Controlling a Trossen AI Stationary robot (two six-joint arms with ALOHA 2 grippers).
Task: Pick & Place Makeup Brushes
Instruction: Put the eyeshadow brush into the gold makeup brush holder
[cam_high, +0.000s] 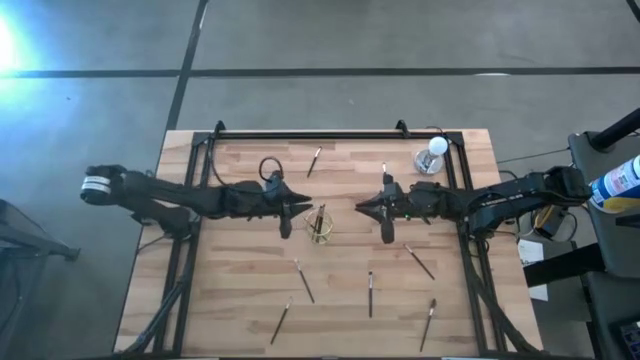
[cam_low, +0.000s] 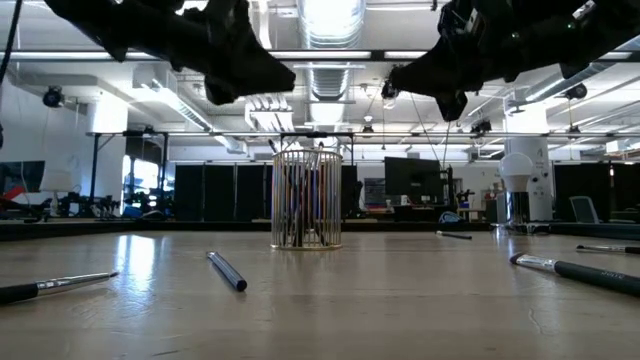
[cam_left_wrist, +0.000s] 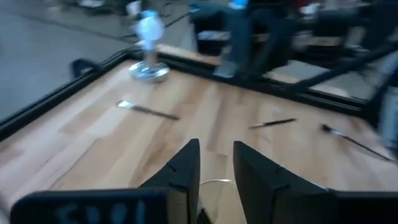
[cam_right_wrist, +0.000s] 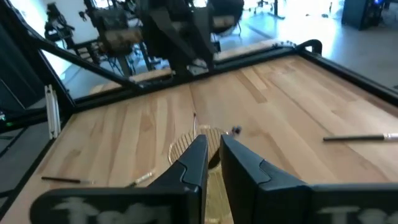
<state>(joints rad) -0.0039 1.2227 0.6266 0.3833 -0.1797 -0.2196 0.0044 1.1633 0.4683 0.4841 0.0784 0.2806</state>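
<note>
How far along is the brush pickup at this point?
Done: several brushes stand in the wire holder. In hand: nothing visibly held; the left claw and right claw hover on either side of it. Left: at least seven loose brushes, such as this brush.

Lighting bright, overhead ceiling strips. Glare patch on the floor at high view's upper left. Table shows sheen. Left wrist view motion-blurred; right wrist background soft.
</note>
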